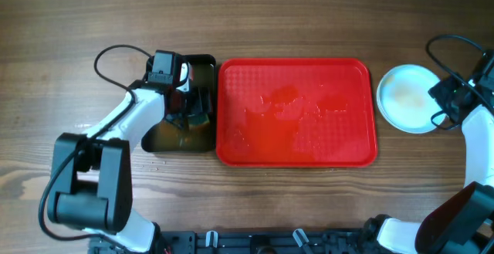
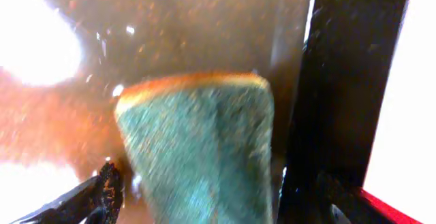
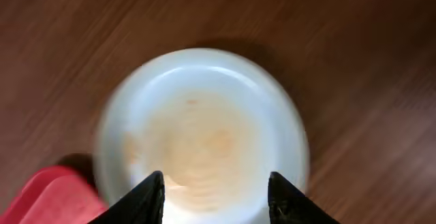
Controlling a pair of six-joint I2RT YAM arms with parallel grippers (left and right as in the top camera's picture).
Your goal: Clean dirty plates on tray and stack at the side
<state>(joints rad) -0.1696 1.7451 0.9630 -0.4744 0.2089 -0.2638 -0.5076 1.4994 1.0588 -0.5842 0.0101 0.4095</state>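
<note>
The red tray lies at the table's centre, with wet streaks and no plates on it. A pale blue-white plate with a faint orange tint at its centre rests on the wood to the tray's right. I cannot tell whether other plates lie under it. My right gripper hovers at its right edge. In the right wrist view the gripper is open and empty over the blurred plate. My left gripper is down in the black tub. Its fingers are open around the green sponge.
The black tub holds brownish water and stands against the tray's left edge; its wall is just right of the sponge. A tray corner shows by the plate. Cables loop near both arms.
</note>
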